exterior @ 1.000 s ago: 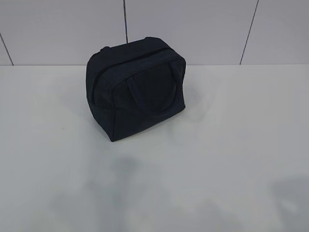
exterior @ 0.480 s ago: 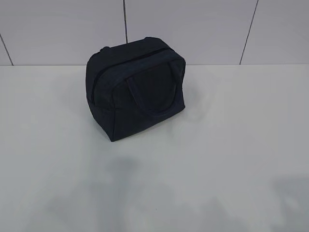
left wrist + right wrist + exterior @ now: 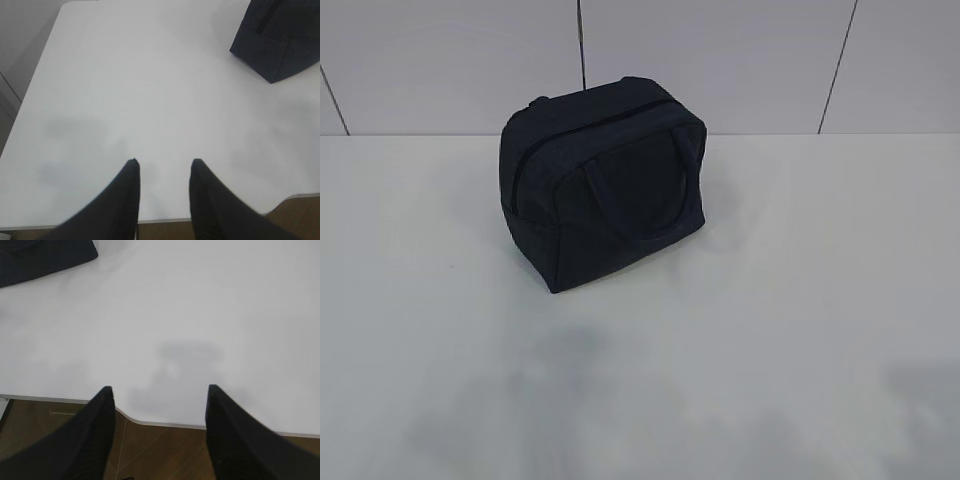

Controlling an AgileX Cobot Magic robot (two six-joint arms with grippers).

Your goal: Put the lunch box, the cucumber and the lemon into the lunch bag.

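The white bench (image 3: 800, 300) fills most of every view, and nothing lies on its open surface that we can see. In the upper middle of the exterior view stands the lunch bag (image 3: 605, 185), dark and boxy, close to the tiled wall (image 3: 720, 60); its zipper line runs closed across the top and one loop handle lies flat on the near face. We see no lunch box, cucumber or lemon anywhere on the bench, so we judge they are either inside the closed bag or out of frame; the pictures cannot tell us which. The bag sits just where it was a second ago, while the soft shadows low in the frame have shifted slightly, which suggests the arms are drawing off near the front edge. In the left wrist view the left gripper (image 3: 164, 167) has its fingers (image 3: 131, 175) apart with only bare bench between them, a little narrower than a moment ago. The right gripper (image 3: 159, 395) holds its fingers wider apart, empty, hanging over the bench's front edge.
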